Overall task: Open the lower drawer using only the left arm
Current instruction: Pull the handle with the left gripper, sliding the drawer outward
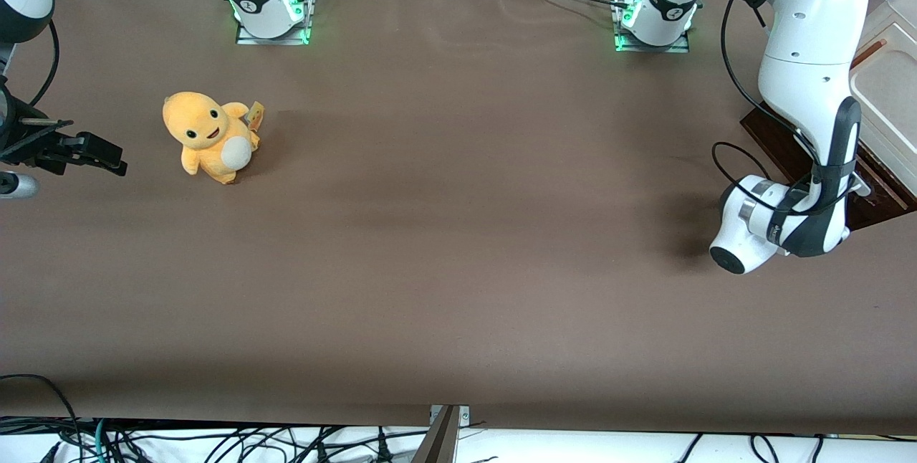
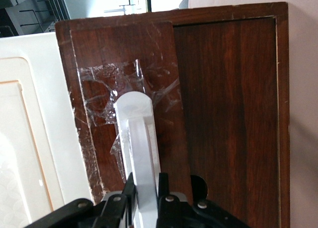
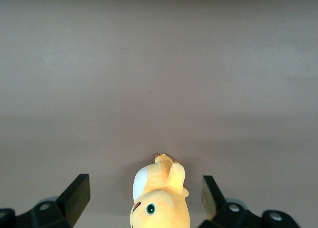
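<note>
- The lower drawer [image 2: 223,114] has a dark reddish-brown wooden front with a glossy, streaked grain and a raised frame along its edges.
- A long white bar handle [image 2: 139,153], smooth with a rounded end, stands off the wood. Crinkled clear tape [image 2: 107,96] is stuck on the wood around the handle's end.
- Beside the brown front sits a cream panel [image 2: 30,133] with a thin reddish-brown strip outlining a recessed area.
- The drawer stands at the working arm's end of the table [image 1: 444,234]; in the front view only a dark brown corner [image 1: 777,144] shows past the arm.
- The left arm [image 1: 809,90], glossy white with dark grey joint bands and a looping black cable, bends down in front of the drawer.
- The black gripper [image 2: 144,200] is closed around the white handle, one finger [image 2: 128,190] pressed to each side of the bar.
- The table is covered in a matte brown cloth.
- A fuzzy orange plush toy [image 1: 210,137] with a pale belly and black eyes sits toward the parked arm's end.
</note>
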Action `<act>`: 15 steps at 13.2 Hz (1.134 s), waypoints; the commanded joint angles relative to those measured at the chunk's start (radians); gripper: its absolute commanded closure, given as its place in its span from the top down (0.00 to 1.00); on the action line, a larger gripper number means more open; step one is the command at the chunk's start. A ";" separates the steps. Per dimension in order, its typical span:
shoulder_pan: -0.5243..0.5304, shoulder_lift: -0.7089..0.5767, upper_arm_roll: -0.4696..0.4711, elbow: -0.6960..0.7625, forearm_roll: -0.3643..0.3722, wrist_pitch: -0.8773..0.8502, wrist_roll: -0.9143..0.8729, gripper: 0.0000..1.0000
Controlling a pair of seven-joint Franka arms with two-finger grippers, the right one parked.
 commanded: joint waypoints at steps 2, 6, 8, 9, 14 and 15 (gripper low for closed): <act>-0.034 0.036 -0.004 0.073 0.016 -0.002 0.042 0.00; -0.045 0.060 -0.007 0.109 0.008 -0.037 0.043 0.00; -0.051 0.063 -0.007 0.119 0.007 -0.039 0.043 0.00; -0.053 0.063 -0.007 0.122 0.007 -0.039 0.043 0.00; -0.065 0.063 -0.007 0.129 0.005 -0.042 0.060 0.00; -0.071 0.063 -0.007 0.138 0.005 -0.043 0.066 0.00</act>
